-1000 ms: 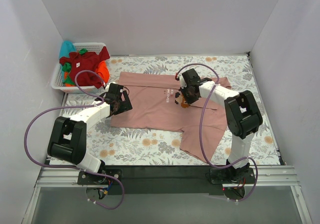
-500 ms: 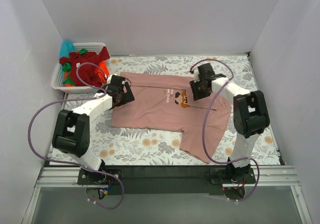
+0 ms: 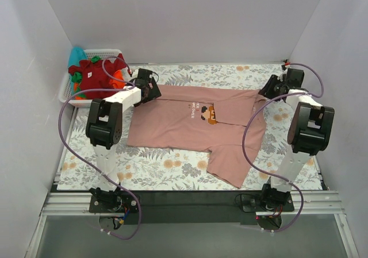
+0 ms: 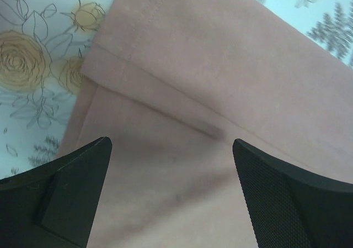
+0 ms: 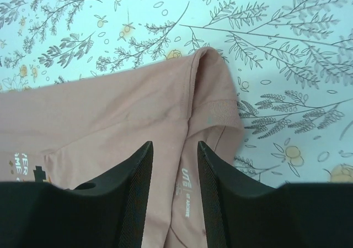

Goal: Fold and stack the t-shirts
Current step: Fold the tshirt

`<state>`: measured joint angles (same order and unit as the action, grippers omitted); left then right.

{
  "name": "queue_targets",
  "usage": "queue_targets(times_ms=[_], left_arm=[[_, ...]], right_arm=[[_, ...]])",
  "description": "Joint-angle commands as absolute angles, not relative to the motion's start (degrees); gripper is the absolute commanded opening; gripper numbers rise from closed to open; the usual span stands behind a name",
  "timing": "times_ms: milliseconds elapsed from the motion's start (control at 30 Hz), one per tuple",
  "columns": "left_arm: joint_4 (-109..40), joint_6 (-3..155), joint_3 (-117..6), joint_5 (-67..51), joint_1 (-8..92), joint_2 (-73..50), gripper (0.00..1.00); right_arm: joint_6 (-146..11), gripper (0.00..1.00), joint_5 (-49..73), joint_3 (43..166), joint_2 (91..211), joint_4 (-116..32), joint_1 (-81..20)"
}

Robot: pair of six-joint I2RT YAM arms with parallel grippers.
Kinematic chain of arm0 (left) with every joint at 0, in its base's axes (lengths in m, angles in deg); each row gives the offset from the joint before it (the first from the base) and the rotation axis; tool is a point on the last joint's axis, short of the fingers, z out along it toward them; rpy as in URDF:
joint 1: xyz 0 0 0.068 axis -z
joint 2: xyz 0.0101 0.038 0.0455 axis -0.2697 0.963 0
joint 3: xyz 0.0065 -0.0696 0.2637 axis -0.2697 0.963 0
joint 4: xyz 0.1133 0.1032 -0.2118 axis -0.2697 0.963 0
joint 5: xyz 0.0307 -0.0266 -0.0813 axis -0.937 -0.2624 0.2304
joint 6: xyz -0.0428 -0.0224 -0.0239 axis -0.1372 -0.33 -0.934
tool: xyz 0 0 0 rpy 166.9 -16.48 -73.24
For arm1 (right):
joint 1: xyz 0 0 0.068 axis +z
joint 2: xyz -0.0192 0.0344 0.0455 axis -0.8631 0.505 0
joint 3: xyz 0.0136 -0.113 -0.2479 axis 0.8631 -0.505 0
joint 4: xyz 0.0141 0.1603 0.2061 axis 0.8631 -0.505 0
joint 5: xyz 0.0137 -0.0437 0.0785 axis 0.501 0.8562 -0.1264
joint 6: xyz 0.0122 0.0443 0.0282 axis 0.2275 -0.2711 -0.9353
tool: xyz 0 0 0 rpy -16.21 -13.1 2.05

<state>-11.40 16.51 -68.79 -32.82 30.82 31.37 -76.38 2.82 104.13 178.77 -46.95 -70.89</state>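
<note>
A dusty-pink t-shirt [image 3: 178, 120] with a small pixel print lies spread on the floral cloth, one part folded toward the front right. My left gripper [image 3: 150, 87] hovers over its far left corner, jaws wide open. In the left wrist view [image 4: 171, 143] pink fabric, a stitched hem [image 4: 138, 54] and some of the floral cloth lie below it. My right gripper [image 3: 269, 89] is open over the far right corner. In the right wrist view [image 5: 174, 144] it stands over the ribbed collar [image 5: 218, 112] and the printed neck label. Neither gripper holds anything.
A white slatted basket [image 3: 66, 94] stands at the far left and holds a dark red tee [image 3: 95, 73], an orange one [image 3: 119, 80] and a teal one [image 3: 76, 56]. White walls close in the left, back and right. The floral cloth [image 3: 172, 166] covers the table.
Both grippers have moved away over the pink shirt, the left from its left edge to its far left corner, the right outward from near the middle to its far right corner. The shirt has not visibly shifted.
</note>
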Motion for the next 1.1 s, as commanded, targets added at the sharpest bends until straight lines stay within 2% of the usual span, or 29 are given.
queue_targets(times_ms=[0,433,533,667,733,1067], left_arm=[[-11.1,17.1,-73.0,-33.5,28.9,33.6,0.91],[-11.1,16.6,-75.5,-31.5,27.5,38.4,0.91],[-10.9,16.7,-75.6,-31.7,27.4,39.2,0.91],[-10.1,15.5,-76.2,-31.2,27.4,40.1,0.91],[-9.5,14.8,-77.4,-30.8,27.4,40.8,0.91],[-5.9,9.4,-82.5,-27.3,27.4,45.7,0.90]], right_arm=[[-80.2,0.45,-3.4,106.7,183.2,-42.2,-71.1],[-79.6,0.43,-5.0,111.3,191.9,-38.4,-72.2],[-79.5,0.31,-5.3,112.2,193.5,-38.2,-72.8],[-78.6,0.07,-5.5,114.9,195.9,-38.3,-73.7],[-78.5,0.01,-5.8,116.1,196.8,-38.3,-74.2],[-75.6,0.01,-10.3,131.6,207.9,-41.6,-75.0]])
